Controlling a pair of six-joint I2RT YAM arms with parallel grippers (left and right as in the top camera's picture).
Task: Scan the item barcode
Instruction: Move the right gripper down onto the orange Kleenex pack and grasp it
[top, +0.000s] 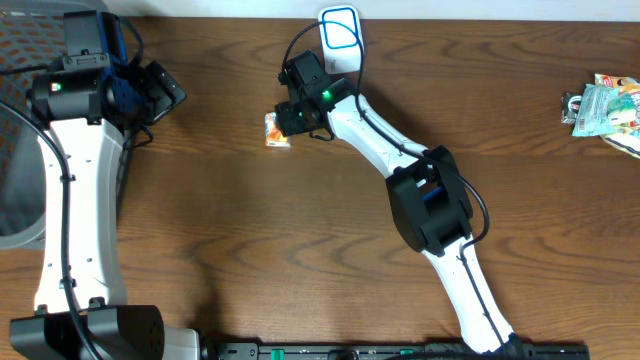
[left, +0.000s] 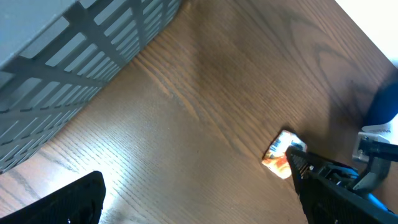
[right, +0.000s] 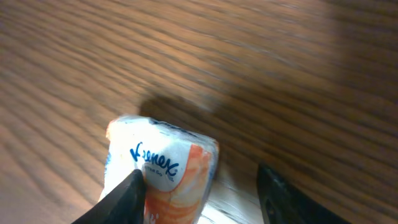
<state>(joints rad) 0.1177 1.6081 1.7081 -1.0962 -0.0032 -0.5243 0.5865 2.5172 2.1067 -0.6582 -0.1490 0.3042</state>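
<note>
The tissue pack (right: 165, 165) is found on the worktop (right: 280, 74) directly between the fingers of the right hand (right: 199, 175). That hand is held partly apart and is not yet clamped. One finger (right: 124, 196) is seen over the pack's face, while a strip of bare wood is left before the other. The pack is laid flat with its printed face up. Its long axis appears to run back toward the wrist, along the fingers, though its near end is cut off from view. The right hand is judged far the nearer. The left hand (top: 165, 90) is spread wide and empty, well away from the pack, beside a grey mesh basket (left: 74, 56). Just behind the right hand, a white device with a blue outline (top: 340, 35), taken to be the scanner, is stood at the worktop's edge. Nothing is seen in the way between pack and device, and loose snack packets (top: 603, 105) are well apart from both
</note>
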